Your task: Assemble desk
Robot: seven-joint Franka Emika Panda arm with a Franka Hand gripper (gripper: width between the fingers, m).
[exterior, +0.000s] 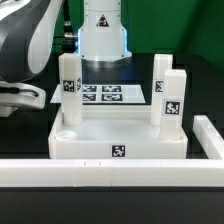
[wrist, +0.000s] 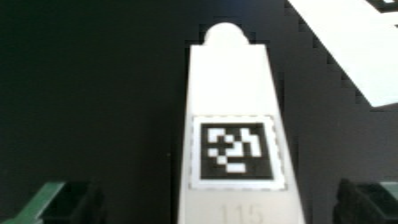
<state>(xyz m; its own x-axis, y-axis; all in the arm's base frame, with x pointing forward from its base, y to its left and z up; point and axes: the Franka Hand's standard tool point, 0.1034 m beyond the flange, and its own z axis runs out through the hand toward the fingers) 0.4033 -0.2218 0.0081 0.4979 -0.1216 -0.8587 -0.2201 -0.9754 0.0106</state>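
Tabletop [exterior: 118, 143] sits in the middle of the black table in the exterior view, its wide rim facing me with a small tag on the front wall, just behind the long white bar [exterior: 100, 171] that runs across the foreground and turns back at the exterior view's right. I count three legs standing upright on it — one at the back on the exterior view's left [exterior: 69, 88], one at the back right [exterior: 160, 78], and one nearer the front right [exterior: 173, 100], each with a black-and-white tag on its face. Behind the tabletop the marker board [exterior: 100, 94] lies flat in front of the arm's white base [exterior: 103, 35]. From the wrist view I see a leg [wrist: 233, 120] running lengthwise between the fingers [wrist: 50, 200], its rounded peg end pointing away from the camera and its tag facing the lens. The gripper [wrist: 210, 200] is spread wide, the dark fingertips standing clear on either side of the leg with black gaps between — I see no contact with it. Which leg this is, I cannot tell.
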